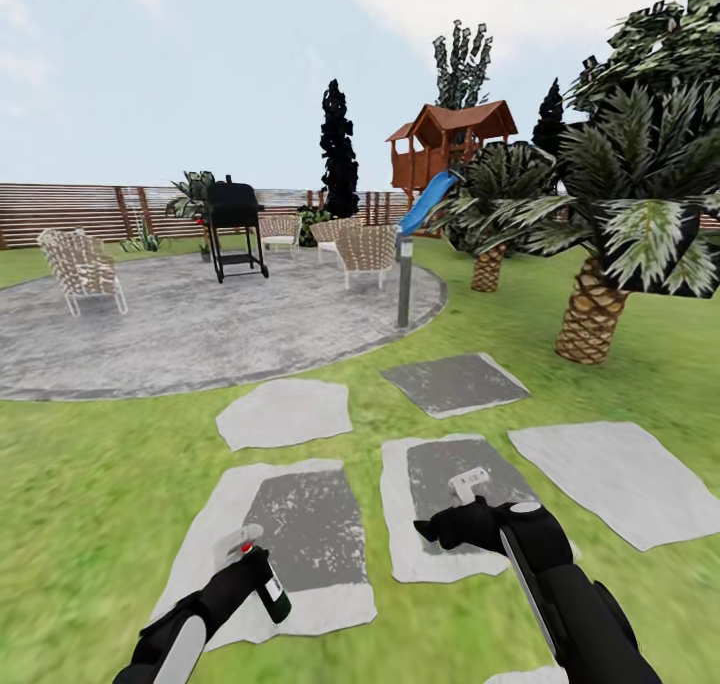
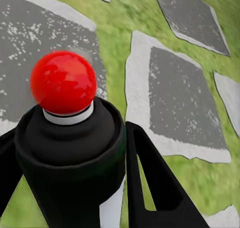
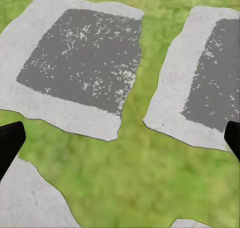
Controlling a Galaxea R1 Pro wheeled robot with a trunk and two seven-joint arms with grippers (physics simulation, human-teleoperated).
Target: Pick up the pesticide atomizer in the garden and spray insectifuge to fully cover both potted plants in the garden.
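Note:
In the head view my left gripper (image 1: 256, 567) is low at the left, shut on the pesticide atomizer (image 1: 272, 592), a dark green bottle with a white label and a red tip (image 1: 247, 546). The left wrist view shows the red tip (image 2: 63, 82) close up, the dark bottle (image 2: 70, 153) below it and a black finger (image 2: 155, 185) against its side. My right gripper (image 1: 438, 530) hovers open over a stepping stone (image 1: 450, 504); its fingertips (image 3: 10, 143) sit far apart. A small spiky green plant (image 1: 146, 239) stands far off by the fence, its pot too small to make out.
Flat stepping stones (image 1: 285, 412) lie in the lawn ahead. Beyond is the round gravelly patio (image 1: 190, 329) with a black grill (image 1: 235, 229), wicker chairs (image 1: 82, 269) and a grey bollard lamp (image 1: 403, 282). Palms (image 1: 592, 314) stand at the right and a wooden playhouse (image 1: 450, 144) behind.

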